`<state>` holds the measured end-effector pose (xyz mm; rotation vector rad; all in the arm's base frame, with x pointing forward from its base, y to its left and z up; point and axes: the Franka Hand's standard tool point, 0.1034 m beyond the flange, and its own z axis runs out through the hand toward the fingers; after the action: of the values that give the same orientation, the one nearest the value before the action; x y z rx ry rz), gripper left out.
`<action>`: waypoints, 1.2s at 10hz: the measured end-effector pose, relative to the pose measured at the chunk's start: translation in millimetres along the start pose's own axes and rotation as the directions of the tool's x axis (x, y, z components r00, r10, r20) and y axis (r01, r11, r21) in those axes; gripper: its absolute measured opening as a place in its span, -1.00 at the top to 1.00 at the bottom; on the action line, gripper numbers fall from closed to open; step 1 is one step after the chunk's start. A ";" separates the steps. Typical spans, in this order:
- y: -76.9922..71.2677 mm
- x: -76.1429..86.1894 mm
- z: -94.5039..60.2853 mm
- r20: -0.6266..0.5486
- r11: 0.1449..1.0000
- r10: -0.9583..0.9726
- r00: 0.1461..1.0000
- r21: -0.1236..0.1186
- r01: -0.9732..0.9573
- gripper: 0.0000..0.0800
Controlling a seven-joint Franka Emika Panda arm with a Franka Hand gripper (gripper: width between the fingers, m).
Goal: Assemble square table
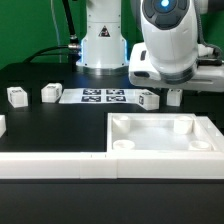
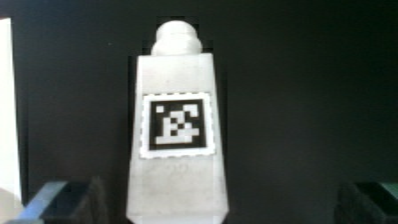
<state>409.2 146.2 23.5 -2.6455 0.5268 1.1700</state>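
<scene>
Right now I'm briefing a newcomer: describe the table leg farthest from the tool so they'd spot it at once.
Start at the marker board on the black table. Go toward the exterior view's left, past the near leg; the far leg is next. It is the outermost in that row.

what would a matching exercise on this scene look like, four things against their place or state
Things: 1 white plastic square slab with raised rim; 2 flat white marker board; 3 two-finger gripper; 4 small white leg farthest from the gripper.
Places or states: a open; b far on the exterior view's left; c near the exterior view's centre; d low on the exterior view's right.
Pairs: 1-d, 2-c, 3-a, 4-b.
</scene>
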 end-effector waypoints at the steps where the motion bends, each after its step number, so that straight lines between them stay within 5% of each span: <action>1: 0.0 0.0 0.2 0.000 1.000 0.000 1.000 0.000 0.000 -0.62; 6: -3.3 -5.2 24.8 0.035 1.000 0.010 0.999 -0.027 -0.009 -0.62; 7: -2.9 -4.9 24.6 0.035 1.000 0.011 0.999 -0.026 -0.010 -0.32; 8: -2.9 -4.9 24.7 0.035 1.000 0.011 0.999 -0.026 -0.010 -0.32; 10: -2.9 -4.9 24.7 0.035 1.000 0.011 0.999 -0.026 -0.010 0.28; 12: -2.9 -4.9 24.7 0.035 1.000 0.011 0.999 -0.026 -0.010 0.28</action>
<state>390.7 157.9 10.8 -2.6416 0.5230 1.2324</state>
